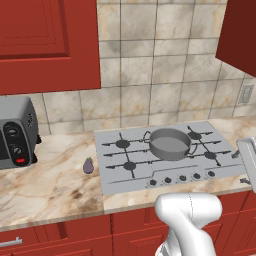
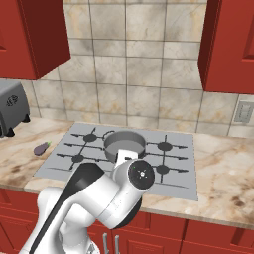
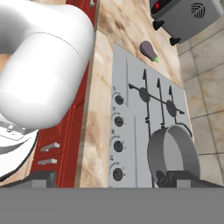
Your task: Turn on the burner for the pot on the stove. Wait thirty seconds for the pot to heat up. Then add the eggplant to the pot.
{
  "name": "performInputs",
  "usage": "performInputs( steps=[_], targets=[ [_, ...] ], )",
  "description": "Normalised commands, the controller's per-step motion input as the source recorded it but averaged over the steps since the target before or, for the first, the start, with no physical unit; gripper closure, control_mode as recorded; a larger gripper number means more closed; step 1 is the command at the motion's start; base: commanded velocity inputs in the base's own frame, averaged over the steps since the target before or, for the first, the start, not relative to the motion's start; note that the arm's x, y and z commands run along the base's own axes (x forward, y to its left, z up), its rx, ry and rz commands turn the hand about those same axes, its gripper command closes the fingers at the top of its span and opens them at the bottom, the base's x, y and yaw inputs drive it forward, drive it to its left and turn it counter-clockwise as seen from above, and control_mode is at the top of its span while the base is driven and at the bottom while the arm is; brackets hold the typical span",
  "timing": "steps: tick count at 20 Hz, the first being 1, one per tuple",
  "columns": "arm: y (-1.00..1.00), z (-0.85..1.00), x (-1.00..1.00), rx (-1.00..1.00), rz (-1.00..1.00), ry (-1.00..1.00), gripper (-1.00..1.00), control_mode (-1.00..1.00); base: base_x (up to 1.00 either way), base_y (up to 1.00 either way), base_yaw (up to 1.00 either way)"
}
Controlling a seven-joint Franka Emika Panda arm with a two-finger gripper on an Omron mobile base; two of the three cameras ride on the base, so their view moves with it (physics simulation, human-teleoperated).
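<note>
The grey pot sits in the middle of the light-grey stove. A row of dark knobs runs along the stove's front edge. The small purple eggplant lies on the counter just left of the stove. My gripper hangs open and empty in the air beyond the stove's right front corner, facing left along the knob row. It touches nothing.
A grey toaster oven stands on the counter at the far left, beyond the eggplant. Red wall cabinets hang above both sides. My white elbow hides part of the stove's front.
</note>
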Motion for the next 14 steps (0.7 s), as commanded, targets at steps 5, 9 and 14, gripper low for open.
performInputs(
  steps=[5, 9, 14],
  targets=[
    [0.0, 0.0, 0.0, 0.0, 0.0, 0.0, -1.0, -1.0, 0.0, 0.0, 0.0],
    [0.0, 0.0, 0.0, 0.0, 0.0, 0.0, -1.0, -1.0, 0.0, 0.0, 0.0],
    [0.0, 0.0, 0.0, 0.0, 0.0, 0.0, -1.0, -1.0, 0.0, 0.0, 0.0]
  ],
)
